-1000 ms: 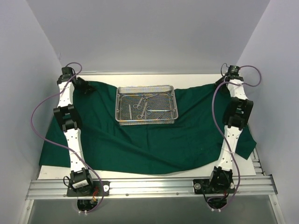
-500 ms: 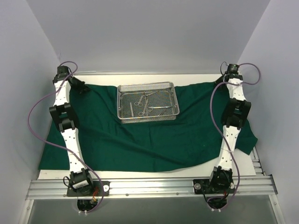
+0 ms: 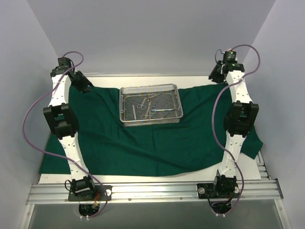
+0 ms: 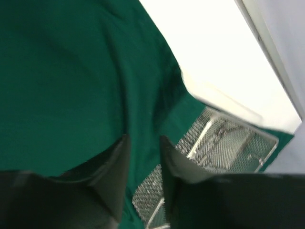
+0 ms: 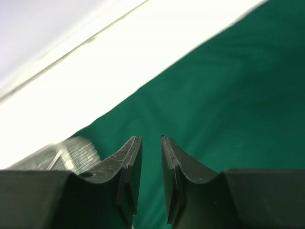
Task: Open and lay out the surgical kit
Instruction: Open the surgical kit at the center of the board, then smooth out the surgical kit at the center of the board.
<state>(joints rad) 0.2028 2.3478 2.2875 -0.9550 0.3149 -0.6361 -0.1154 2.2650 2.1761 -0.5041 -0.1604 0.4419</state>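
I see the cloth wrap [image 3: 157, 143] spread across the tabletop [image 3: 50, 177]; the mesh tray [image 3: 151, 121] sits on its far middle, with the instruments [image 3: 143, 106] lying inside it.

Top view: you have even, soft light from above, no hard shadows. The dark green cloth wrap [image 3: 157, 143] shows only faint shade in its folds. The rectangular silver wire-mesh tray [image 3: 151, 104] is sharp, no glare.

Left wrist view: blurred throughout. The left gripper [image 4: 144, 139] is smeared and dark, and the tray mesh is soft. The white tabletop [image 4: 214, 47] is blown out, no detail.

Right wrist view: same overexposure on the tabletop. The right gripper [image 5: 150, 138] is near-focus w/ lit edges, the cloth behind is soft, and the bottom corners are murky.
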